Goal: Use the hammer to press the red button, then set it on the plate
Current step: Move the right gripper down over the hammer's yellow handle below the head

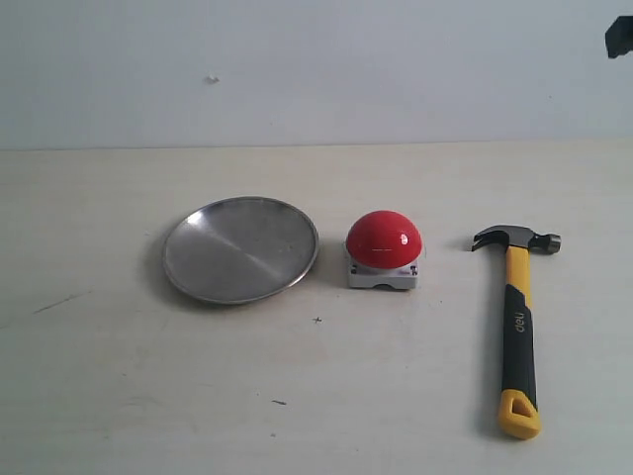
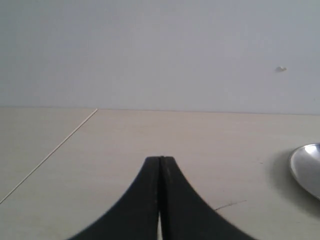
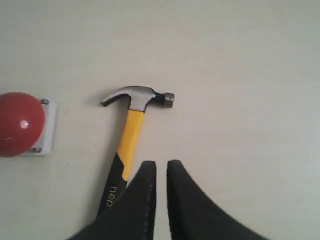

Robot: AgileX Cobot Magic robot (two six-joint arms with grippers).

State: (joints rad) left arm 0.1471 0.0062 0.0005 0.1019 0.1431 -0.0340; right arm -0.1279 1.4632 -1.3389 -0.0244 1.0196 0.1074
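Note:
The hammer (image 1: 518, 317) lies flat on the table at the right, dark head toward the wall and yellow looped end toward the front. To its left stands the red button (image 1: 384, 240), and further left the silver plate (image 1: 240, 247). In the right wrist view my right gripper (image 3: 161, 164) hovers above the table just beside the hammer (image 3: 131, 135) handle. A narrow gap shows between its fingers and nothing is in it. The red button (image 3: 19, 124) shows at that view's edge. My left gripper (image 2: 160, 159) is shut and empty, well apart from the plate (image 2: 307, 167).
A pale wall closes off the back of the beige table (image 1: 316, 396). A dark piece of an arm (image 1: 620, 38) shows at the top right corner of the exterior view. A thin seam (image 2: 50, 152) runs across the tabletop in the left wrist view.

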